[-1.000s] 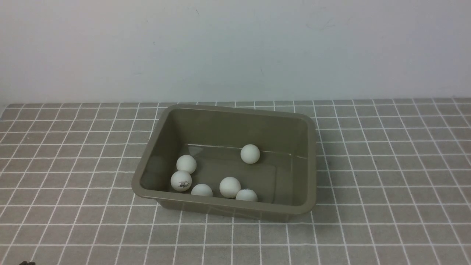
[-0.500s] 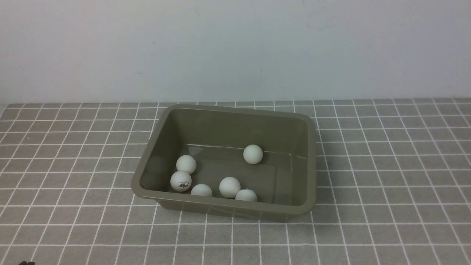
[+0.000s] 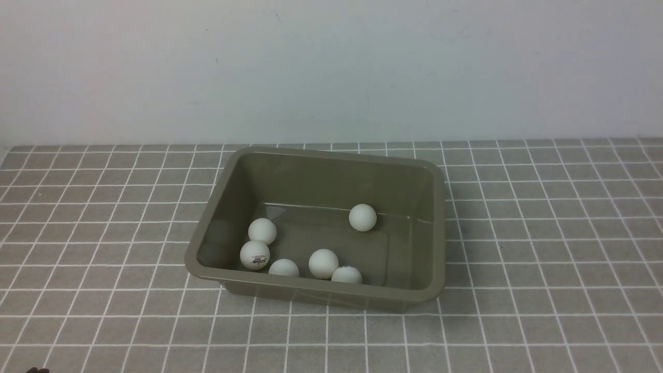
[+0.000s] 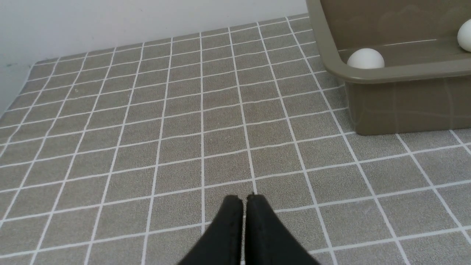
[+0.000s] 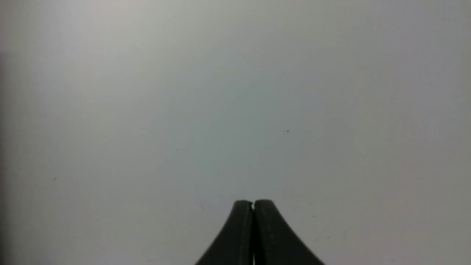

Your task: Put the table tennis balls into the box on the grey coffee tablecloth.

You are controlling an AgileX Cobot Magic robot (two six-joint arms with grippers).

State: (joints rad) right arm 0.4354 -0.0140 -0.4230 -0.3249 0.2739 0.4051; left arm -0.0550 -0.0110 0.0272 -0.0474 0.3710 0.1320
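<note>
White balls [image 3: 323, 263], olive-grey box [image 3: 331, 176], white-gridded grey cloth [image 3: 544, 248].

Plain pale grey wall [image 3: 331, 67] behind.

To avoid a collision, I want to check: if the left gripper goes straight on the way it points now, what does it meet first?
Probably the grey coffee tablecloth. The shut left gripper points over bare cloth, and the box lies off to one side. Depth is hard to judge.
</note>
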